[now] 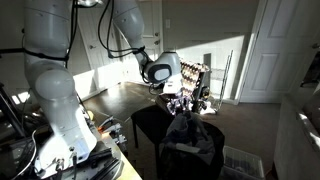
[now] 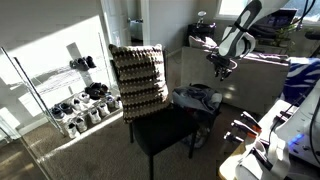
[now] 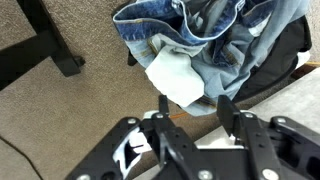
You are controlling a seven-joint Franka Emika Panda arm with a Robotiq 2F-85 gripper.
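Note:
A crumpled pair of blue jeans with a white pocket lining turned out lies on a dark rounded support; I cannot tell whether that is a bag or a seat. The jeans show in both exterior views. My gripper is open and empty. It hangs above the jeans without touching them, its fingers on either side of the white lining's lower edge. The gripper also shows in both exterior views.
A black chair with a woven back stands beside the jeans; its leg crosses the beige carpet. A shoe rack stands by the wall. A white door is behind. Cables and gear lie on the robot's table.

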